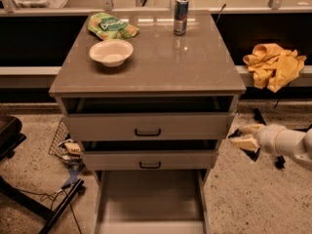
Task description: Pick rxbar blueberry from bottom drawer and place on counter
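Speckled floor (34, 130); yellow cloth (273, 65) on ledge (307, 77).

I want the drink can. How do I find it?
Look at the brown counter on top of the drawers. The can stands upright near its back edge, right of the green bag and white bowl, the only tall shiny thing there. The tool is low down, right of the drawers, away from it.
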You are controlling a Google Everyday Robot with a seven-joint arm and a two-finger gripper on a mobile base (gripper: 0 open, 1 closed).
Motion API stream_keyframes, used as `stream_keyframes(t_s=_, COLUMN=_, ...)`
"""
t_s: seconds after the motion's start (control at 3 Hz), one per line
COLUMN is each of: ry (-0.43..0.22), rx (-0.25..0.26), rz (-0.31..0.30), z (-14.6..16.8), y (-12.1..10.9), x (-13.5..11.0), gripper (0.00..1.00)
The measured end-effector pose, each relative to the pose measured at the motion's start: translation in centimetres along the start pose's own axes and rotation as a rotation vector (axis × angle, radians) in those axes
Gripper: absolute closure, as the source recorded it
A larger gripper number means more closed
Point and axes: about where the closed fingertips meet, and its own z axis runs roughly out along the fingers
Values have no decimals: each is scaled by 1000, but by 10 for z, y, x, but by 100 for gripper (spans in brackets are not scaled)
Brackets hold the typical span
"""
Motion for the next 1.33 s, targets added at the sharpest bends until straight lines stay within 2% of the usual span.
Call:
stream_keyframes(t_s=0.33, ry=40, rx=90, rz=-18, z=-39, y=-35, x=-46, gripper=100)
stream_keyframes(t_s=0.67, ry=98, rx=203, rz=-31, z=-78, y=-64, x=-80, gripper=100)
stream_keyframes(t_s=1.0, ry=137, rx=325, rz=-46, z=-121, y=-85, x=-111, gripper=100)
stream_keyframes(t_s=1.33, ry=146, rx=419, rz=-82, z=-152, y=-97, x=-142, gripper=100)
